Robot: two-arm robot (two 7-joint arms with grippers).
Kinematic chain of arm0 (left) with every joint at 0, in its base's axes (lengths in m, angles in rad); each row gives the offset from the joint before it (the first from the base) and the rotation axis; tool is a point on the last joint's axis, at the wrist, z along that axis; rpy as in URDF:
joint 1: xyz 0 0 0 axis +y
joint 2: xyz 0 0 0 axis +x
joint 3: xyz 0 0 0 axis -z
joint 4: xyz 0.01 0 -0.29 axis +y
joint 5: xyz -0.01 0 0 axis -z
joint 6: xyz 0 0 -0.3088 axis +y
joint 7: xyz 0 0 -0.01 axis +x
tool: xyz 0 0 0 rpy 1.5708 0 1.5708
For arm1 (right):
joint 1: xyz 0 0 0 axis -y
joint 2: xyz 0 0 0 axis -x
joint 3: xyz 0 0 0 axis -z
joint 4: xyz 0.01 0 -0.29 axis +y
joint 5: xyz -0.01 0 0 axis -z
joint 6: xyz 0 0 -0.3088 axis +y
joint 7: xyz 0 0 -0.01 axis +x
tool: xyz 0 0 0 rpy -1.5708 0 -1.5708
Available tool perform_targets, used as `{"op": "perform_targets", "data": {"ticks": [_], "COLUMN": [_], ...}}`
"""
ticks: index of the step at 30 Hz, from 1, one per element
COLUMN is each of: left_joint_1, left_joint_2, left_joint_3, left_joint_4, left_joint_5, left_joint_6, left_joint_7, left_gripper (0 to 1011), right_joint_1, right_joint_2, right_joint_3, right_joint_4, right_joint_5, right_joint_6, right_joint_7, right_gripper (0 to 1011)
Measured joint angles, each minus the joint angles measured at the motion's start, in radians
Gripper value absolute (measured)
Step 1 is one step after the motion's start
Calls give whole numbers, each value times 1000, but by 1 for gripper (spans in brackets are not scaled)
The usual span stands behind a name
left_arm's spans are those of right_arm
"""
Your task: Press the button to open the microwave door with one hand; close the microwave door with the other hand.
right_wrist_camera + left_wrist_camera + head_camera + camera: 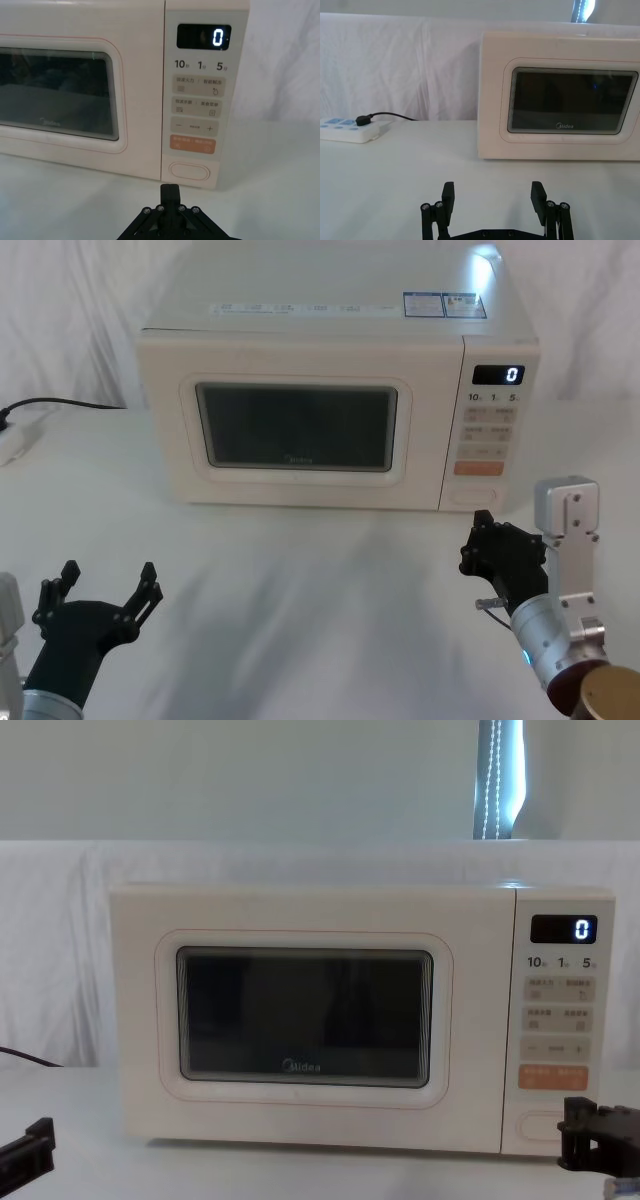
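Right tool [169, 192] closed, near button [190, 171]; microwave door [300, 420] shut

Left gripper [108, 585] built of black linked bars with small silver screws at the joints, right gripper [484, 540] of the same black make, silver cylindrical wrist, white boxy arm link, brass-coloured round cap, blue light spot.
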Motion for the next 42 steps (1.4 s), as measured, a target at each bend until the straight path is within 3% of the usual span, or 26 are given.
{"op": "perform_targets", "data": {"ticks": [19, 42], "left_joint_1": [0, 0], "left_joint_2": [0, 0], "left_joint_3": [0, 0], "left_joint_4": [0, 0], "left_joint_5": [0, 0], "left_joint_6": [0, 0], "left_joint_7": [0, 0], "left_gripper": [1001, 1001], "right_joint_1": [119, 244], "right_joint_2": [-50, -70], "right_joint_3": [39, 51], "right_joint_4": [170, 338], "right_joint_5": [-18, -71], "right_joint_6": [24, 23], "right_joint_7": [19, -6], "right_gripper": [0, 0]}}
